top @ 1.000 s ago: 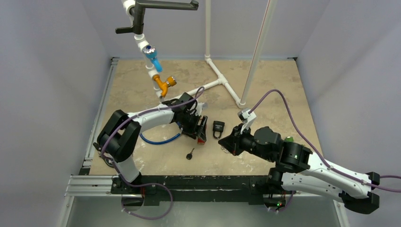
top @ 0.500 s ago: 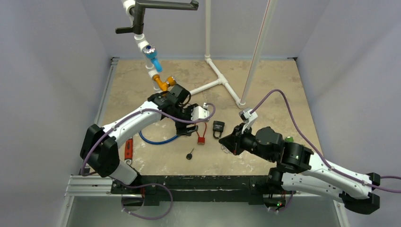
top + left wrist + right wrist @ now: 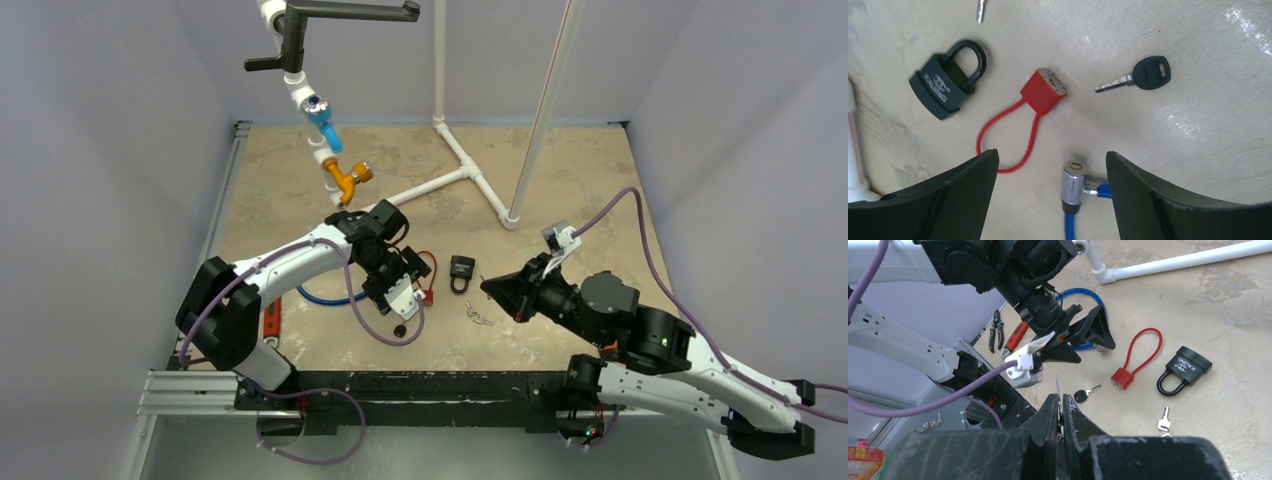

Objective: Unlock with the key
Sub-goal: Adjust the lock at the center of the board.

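One black-headed key [image 3: 1143,76], silver toothed blade, lies flat.

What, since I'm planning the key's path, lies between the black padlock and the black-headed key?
The red cable lock sits between padlock and key, touching neither, seen in the left wrist view.

Pale walls [image 3: 100,150], mottled beige tabletop [image 3: 560,180]
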`<state>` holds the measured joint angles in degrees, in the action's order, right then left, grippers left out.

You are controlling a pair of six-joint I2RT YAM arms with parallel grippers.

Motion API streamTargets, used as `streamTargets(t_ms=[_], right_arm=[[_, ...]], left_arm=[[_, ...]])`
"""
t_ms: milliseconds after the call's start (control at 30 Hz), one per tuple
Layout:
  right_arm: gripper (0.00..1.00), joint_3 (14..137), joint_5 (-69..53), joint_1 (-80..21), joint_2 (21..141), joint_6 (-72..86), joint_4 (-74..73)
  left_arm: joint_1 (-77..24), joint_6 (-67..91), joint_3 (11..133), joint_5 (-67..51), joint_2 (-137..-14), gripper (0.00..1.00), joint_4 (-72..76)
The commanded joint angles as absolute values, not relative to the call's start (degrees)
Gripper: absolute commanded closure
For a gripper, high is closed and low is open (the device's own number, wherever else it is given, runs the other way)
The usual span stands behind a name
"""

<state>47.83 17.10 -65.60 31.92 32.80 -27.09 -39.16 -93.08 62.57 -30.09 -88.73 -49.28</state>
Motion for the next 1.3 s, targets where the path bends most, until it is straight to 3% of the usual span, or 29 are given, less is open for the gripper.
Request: streamTargets(t_ms=[0, 733, 833, 967, 1267], right_arm=[[1.00, 51.5, 19.7, -65.5, 30.4, 33.4, -29.6], [1.00, 55.4, 19.7, -65.6, 30.2, 33.6, -32.5], [1.00, 55.7, 19.6, -65.6, 30.4, 33.3, -32.7], [1.00, 55.7, 19.4, -65.6, 30.6, 33.4, -32.8], [1.00, 55.2, 19.1, -65.6, 30.4, 33.4, -33.0]], left_arm=[[-42.2, -108.8, 63.0, -35.3, -89.7, 0.21, -49.5], [-45.0, -133.0, 71.1, -27.3, -105.6, 0.24, -49.7], [-45.1, -136.9, 71.3, -26.5, -106.8, 0.30, -49.3], [-45.1, -143.2, 73.3, -25.0, -108.4, 0.44, -52.8], [-46.1, -153.4, 72.1, -21.9, -108.4, 0.42, -54.8]])
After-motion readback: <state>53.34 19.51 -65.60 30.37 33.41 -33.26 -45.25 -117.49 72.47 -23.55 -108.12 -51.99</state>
